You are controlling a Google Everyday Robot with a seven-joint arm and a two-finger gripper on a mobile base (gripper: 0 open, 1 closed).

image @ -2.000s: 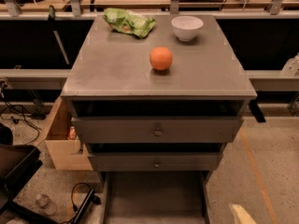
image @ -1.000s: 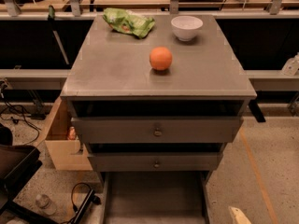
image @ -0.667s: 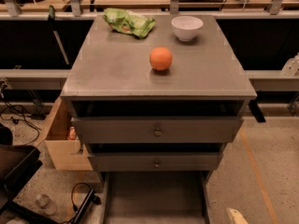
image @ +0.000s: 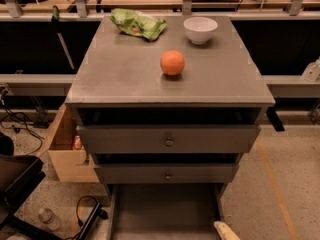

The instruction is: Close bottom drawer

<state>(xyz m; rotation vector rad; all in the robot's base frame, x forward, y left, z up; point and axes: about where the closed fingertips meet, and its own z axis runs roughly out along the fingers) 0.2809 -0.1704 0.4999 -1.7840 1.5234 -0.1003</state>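
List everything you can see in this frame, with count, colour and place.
cabinet: one, grey, centre of view
top drawer: one, grey, just under the cabinet top
middle drawer: one, grey, below the top drawer
bottom drawer: one, grey, pulled out low at the floor
orange: one, orange, middle of the cabinet top
bowl: one, white, back right of the cabinet top
bag: one, green, crumpled, back left of the cabinet top
cardboard box: one, tan, on the floor left of the cabinet
bottle: one, clear, on the floor at lower left
gripper: one, cream tip, bottom edge, right of the bottom drawer
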